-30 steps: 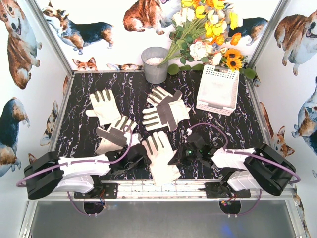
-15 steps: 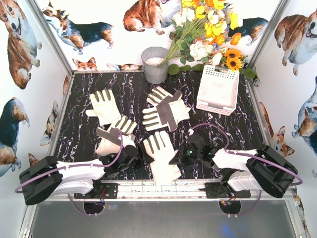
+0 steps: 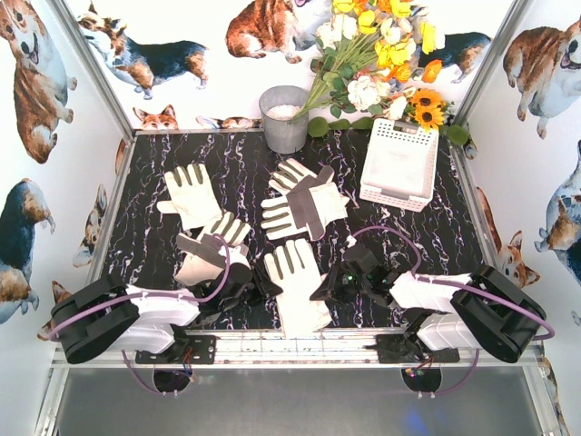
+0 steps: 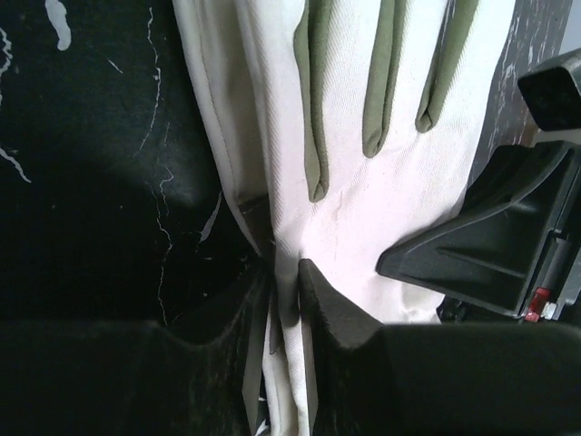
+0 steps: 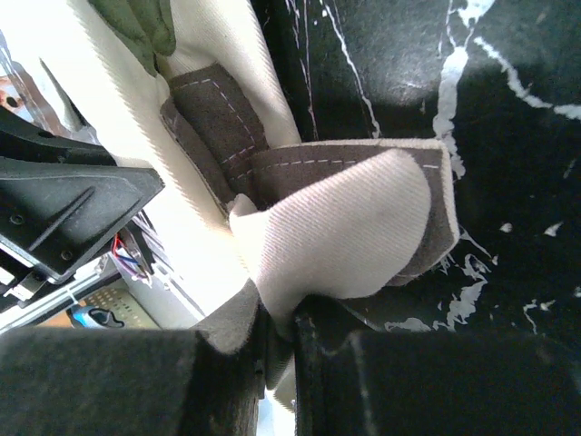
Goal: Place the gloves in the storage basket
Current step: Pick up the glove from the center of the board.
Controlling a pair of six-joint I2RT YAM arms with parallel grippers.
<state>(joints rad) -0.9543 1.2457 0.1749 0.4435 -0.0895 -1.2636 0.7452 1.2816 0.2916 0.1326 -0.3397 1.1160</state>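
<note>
**Front glove (image 3: 295, 282) pinched from both sides**

Nearest, at the counter's (image 3: 408, 236) front edge: glove lying flat, fingers pointing away. Left edge nipped in the left gripper (image 4: 284, 272), closed narrow on a fold of cloth. Folded-over cuff clamped in the right gripper (image 5: 289, 318), closed tight. Further back: two overlapping gloves (image 3: 213, 245) on the left, a single glove (image 3: 191, 195) behind them, two crossed gloves (image 3: 304, 204) mid-counter. Far right: white basket (image 3: 399, 165), apart from every glove. Far centre: grey bucket (image 3: 284, 123).

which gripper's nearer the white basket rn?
Right. Right gripper sits near-side and left of the storage basket; left gripper is farther left, across the near glove.
</note>
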